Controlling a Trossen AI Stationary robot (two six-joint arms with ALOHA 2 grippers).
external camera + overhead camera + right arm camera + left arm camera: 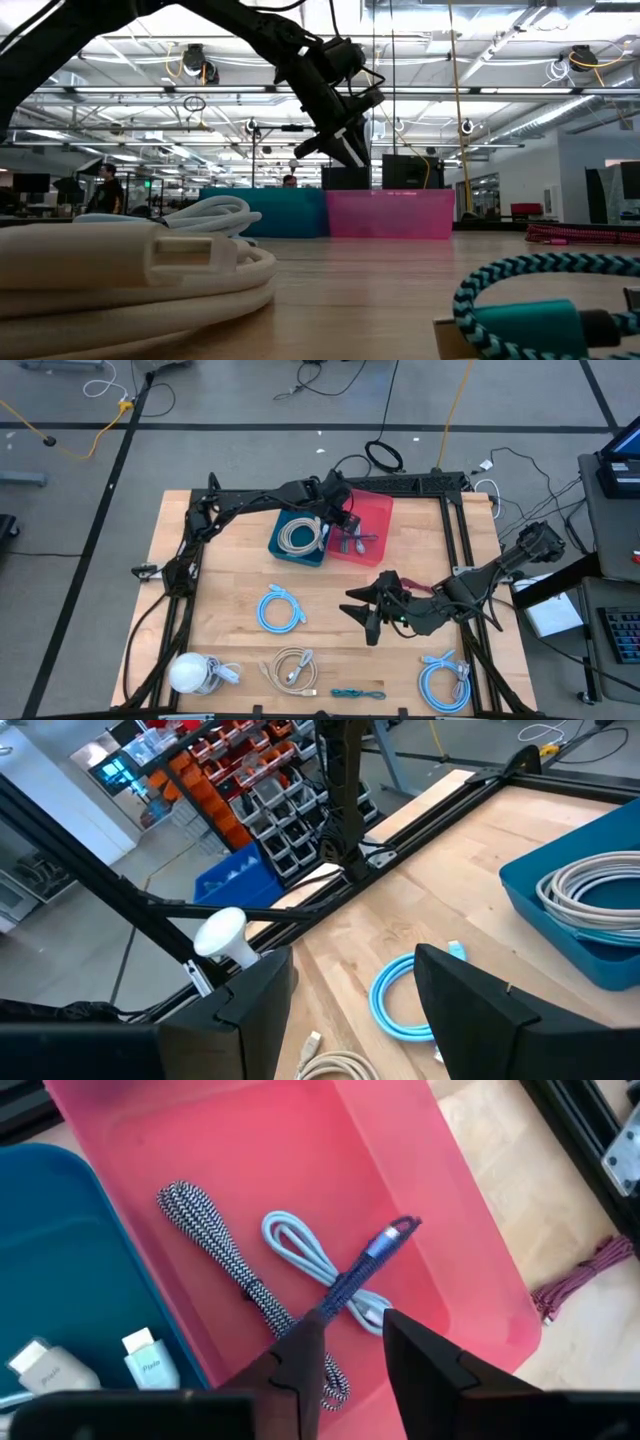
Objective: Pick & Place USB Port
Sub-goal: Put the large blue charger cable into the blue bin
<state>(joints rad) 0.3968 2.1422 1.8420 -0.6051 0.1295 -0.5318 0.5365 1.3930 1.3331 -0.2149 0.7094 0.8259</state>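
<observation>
Near the table's far edge, a pink bin (375, 510) sits touching a blue bin (285, 548); the pink one holds a black-and-white braided cable (225, 1270), a pale blue cable (300, 1245) and a dark blue USB cable (365, 1265) lying across the pale one, while the blue bin holds a coiled beige cable (300, 535) with white plugs. The left gripper (350, 1345) hangs just above the pink bin, its fingers parted to either side of the USB cable's lower end and not pinching it. The right gripper (362, 610) waits, fingers spread wide and grasping nothing, high over the table's middle, beside a light blue coiled cable (280, 607).
</observation>
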